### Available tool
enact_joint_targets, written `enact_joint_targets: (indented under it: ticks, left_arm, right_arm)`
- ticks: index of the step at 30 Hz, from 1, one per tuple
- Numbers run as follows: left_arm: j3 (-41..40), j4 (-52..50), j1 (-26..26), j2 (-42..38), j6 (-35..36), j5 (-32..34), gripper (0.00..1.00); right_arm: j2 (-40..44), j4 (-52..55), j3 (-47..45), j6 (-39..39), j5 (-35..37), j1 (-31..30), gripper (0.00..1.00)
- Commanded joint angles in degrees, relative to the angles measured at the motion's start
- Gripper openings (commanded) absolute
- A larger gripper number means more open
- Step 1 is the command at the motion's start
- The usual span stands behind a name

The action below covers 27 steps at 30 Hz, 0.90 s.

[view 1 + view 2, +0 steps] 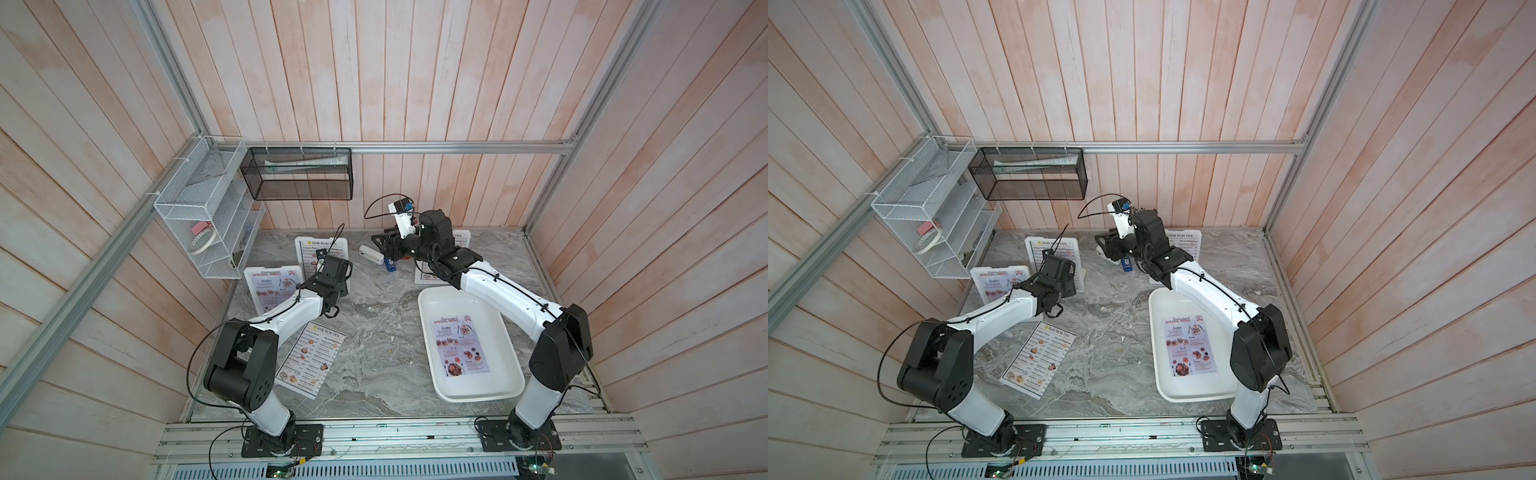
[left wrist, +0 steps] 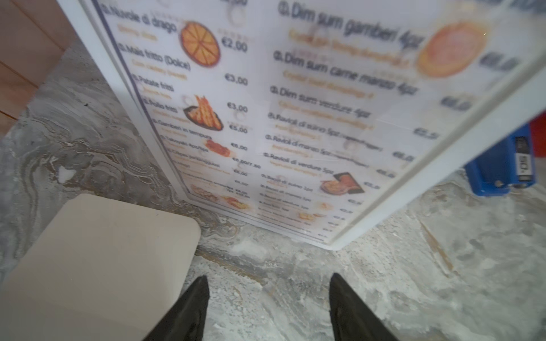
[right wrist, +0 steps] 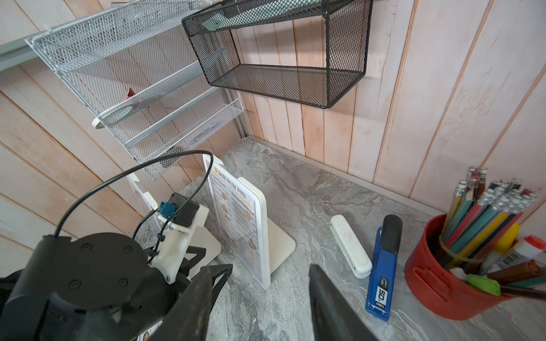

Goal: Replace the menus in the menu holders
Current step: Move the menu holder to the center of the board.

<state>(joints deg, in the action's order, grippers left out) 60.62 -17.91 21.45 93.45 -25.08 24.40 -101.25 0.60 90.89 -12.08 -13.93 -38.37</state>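
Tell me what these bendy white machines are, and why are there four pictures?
They are two robot arms, a left arm and a right arm, at the edge of a marble table. Two pictures look down from a camera above. The other two come from cameras on the arms' wrists. Each arm ends in a gripper that pinches like tongs. The left gripper is open and empty, facing a standing menu holder with a DIM SUM INN menu inside. The right gripper is open and empty too. On the table lie a loose DIM SUM INN sheet and a white tray holding a SPECIAL MENU sheet. At the back sit a blue stapler and a red cup of pencils.
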Motion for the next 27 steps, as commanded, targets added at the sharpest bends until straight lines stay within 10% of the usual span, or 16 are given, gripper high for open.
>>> enact_joint_targets:
  ticks: [1,27]
  left_arm:
    - [-0.6,-2.5,-0.8,-0.5,2.4,1.7,0.68]
    - [2.2,-5.0,-0.7,1.7,4.9,4.6,0.69]
  right_arm:
    - [1.9,-2.6,-0.5,-0.8,-0.9,-0.1,0.54]
    - [1.0,-3.4,-1.4,-1.4,-1.5,-0.1,0.54]
